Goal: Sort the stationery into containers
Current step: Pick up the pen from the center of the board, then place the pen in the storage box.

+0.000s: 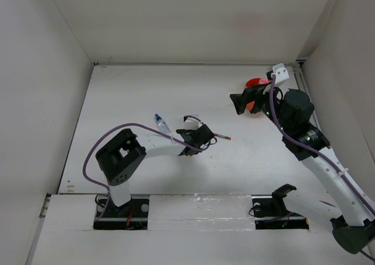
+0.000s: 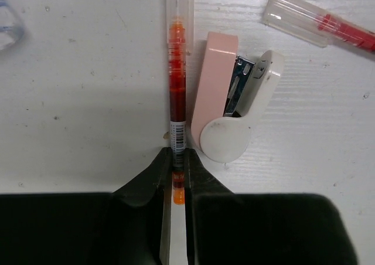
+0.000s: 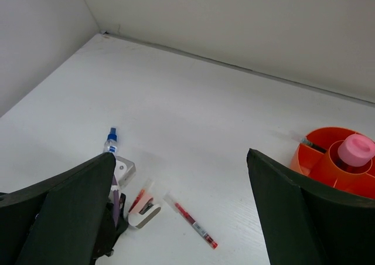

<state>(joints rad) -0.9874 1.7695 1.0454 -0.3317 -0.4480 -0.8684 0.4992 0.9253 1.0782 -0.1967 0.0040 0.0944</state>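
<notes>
My left gripper (image 2: 177, 158) is shut on the end of a thin red-orange pen (image 2: 177, 71) that lies on the white table; it shows in the top view (image 1: 196, 137) too. A pink and white stapler (image 2: 231, 109) lies touching that pen on its right. A second red pen (image 2: 328, 24) lies beyond, also in the top view (image 1: 221, 136). A clear blue-capped tube (image 1: 161, 123) lies to the left. My right gripper (image 1: 241, 104) is open and empty, held above the table beside the orange tub (image 3: 319, 159). A pink-capped tube (image 3: 355, 149) stands in the tub.
White walls close the table on the left, back and right. In the top view the orange tub (image 1: 256, 84) sits at the back right, mostly hidden behind the right arm. A purple cable (image 1: 117, 130) loops over the left arm.
</notes>
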